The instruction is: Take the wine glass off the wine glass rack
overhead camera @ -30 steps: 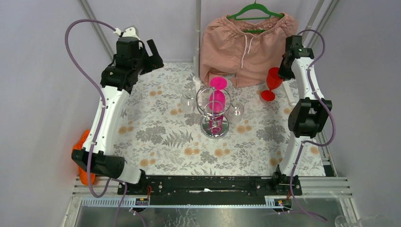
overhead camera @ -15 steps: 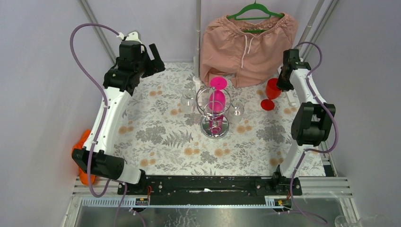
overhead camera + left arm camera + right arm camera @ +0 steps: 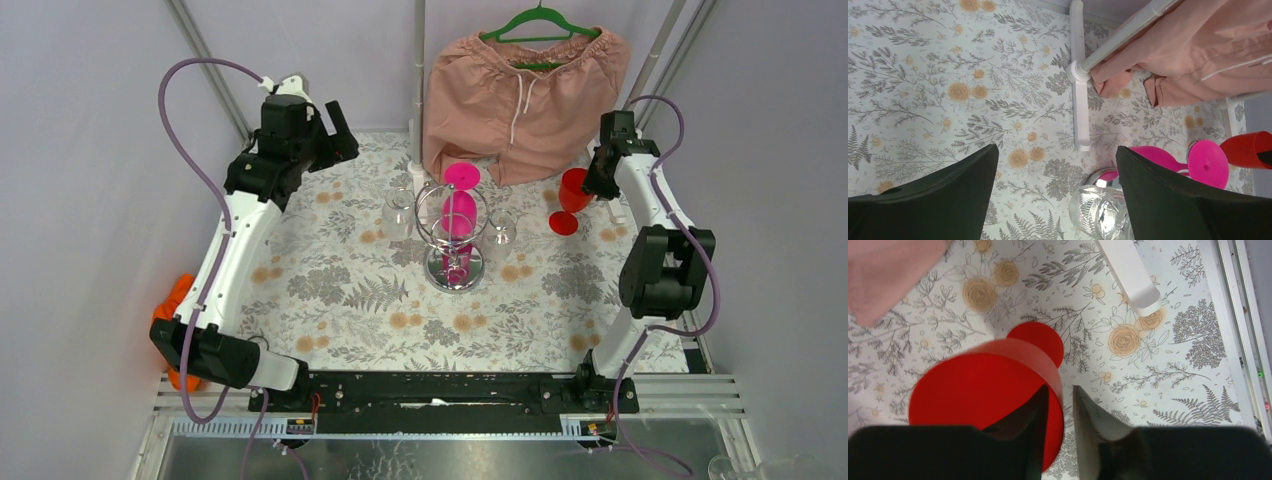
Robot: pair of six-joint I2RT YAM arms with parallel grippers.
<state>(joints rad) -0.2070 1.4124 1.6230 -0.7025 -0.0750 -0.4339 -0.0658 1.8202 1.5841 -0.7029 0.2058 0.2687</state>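
Red wine glass stands clear of the wine glass rack, near the counter's far right corner, stem axis upright, mouth up. Its stem is hidden under the bowl in the right wrist view. Right jaws straddle the rim, slightly apart; left jaws stand wide, empty.

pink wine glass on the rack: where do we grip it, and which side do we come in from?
Grip the bowl of the pink wine glass: it hangs foot-up from the loops of the wine glass rack. Come from the far side, away from the pole, probably with the open left hand.
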